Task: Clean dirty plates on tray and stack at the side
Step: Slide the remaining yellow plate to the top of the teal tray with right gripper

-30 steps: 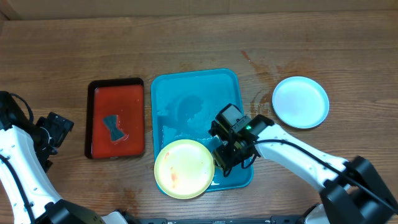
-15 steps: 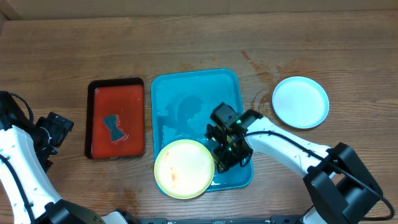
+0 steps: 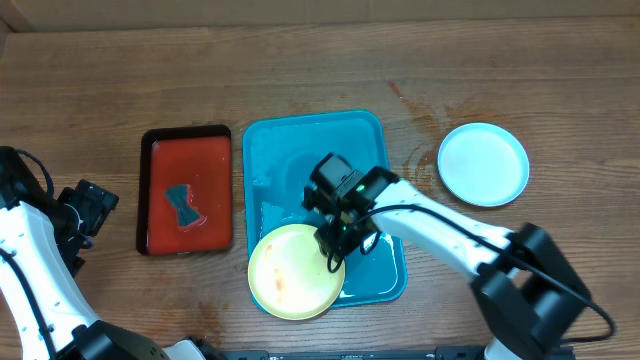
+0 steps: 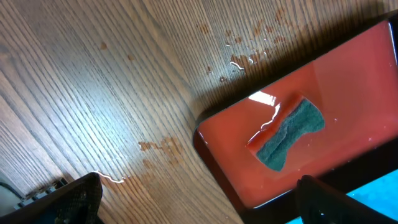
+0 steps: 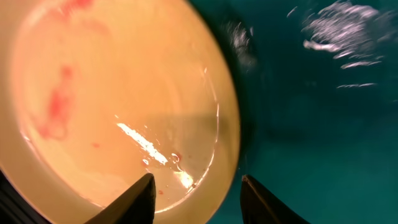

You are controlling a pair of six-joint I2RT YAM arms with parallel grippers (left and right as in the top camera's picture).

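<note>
Over the tray's middle, a little toward the near side, the right gripper stands half spread astride the yellow plate's right rim, nothing pinched yet; it should close squarely and deep on that wet rim so the lift does not slip; the plate lies flat, face up, overhanging the tray's near rim; being round, it has no long axis, and its reddish smears sit left of centre; the left gripper, spread wide, waits far left.

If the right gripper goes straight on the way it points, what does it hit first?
Probably the yellow plate: its rim lies between the fingers of the right gripper, with the tray beside. Depth is hard to judge.
</note>
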